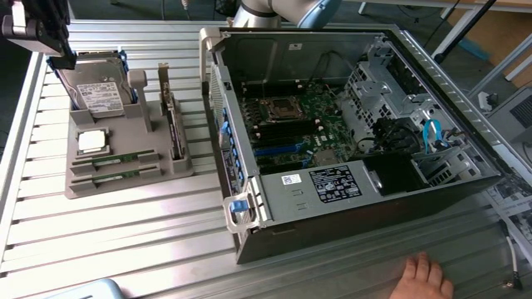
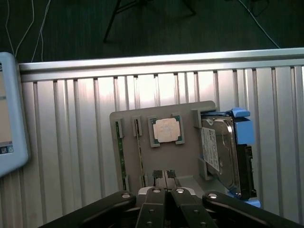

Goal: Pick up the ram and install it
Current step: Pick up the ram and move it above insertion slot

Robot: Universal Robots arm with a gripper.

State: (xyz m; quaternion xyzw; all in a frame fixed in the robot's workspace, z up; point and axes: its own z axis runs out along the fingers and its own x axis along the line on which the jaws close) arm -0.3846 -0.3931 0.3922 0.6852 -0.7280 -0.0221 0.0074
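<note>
Two alike sit side by side in gray tray point(image 1: 124, 185) slots, on exterior view's left of open computer case point(image 1: 332, 112): far ram stick point(image 1: 123, 159), near ram stick point(image 1: 124, 176), both untouched. Gripper point(image 1: 60, 61) hovers over tray's far end above hard drive point(image 1: 98, 93), fingers pressed together, holding nothing, well apart from both sticks. Processor chip point(image 1: 91, 142) just beyond far ram stick. Person's hand point(image 1: 425, 277) on table by case's near side.
</note>
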